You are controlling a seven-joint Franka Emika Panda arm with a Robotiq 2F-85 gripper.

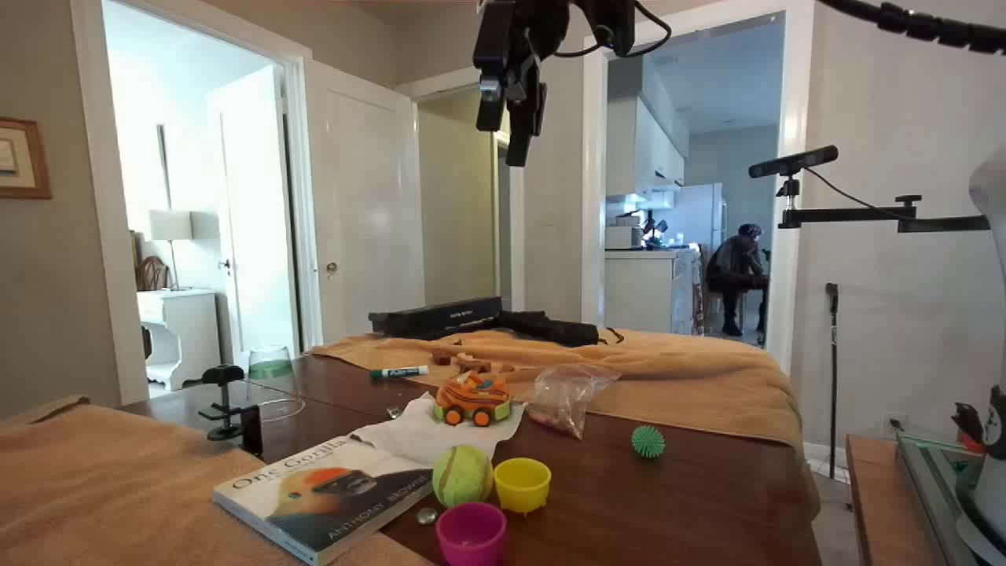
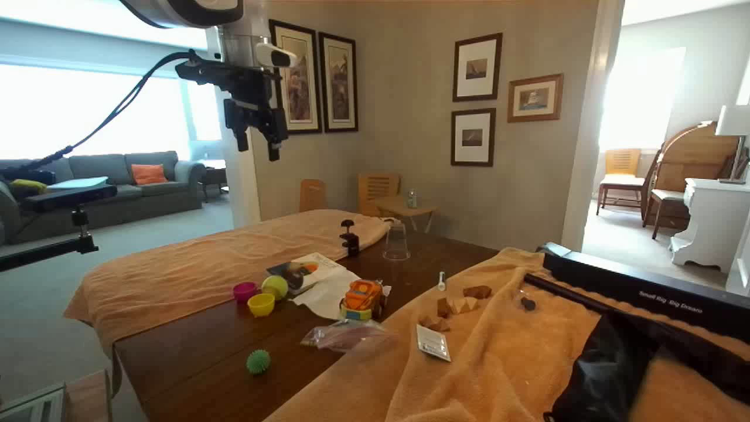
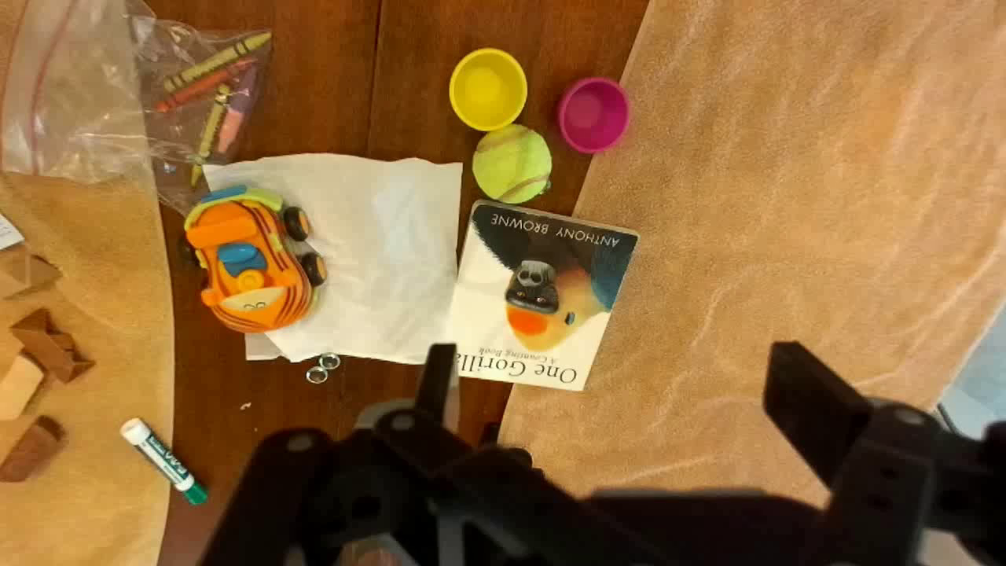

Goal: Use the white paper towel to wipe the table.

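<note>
Paper towel (image 3: 393, 259) on table (image 3: 322, 94), well below tool (image 3: 609, 365), jaws spread apart

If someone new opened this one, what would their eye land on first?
Likely the orange car, partly over the paper towel on the dark table. Next, the yellow cup and magenta cup, near the tennis ball. High above, the black pincer hangs open.
</note>
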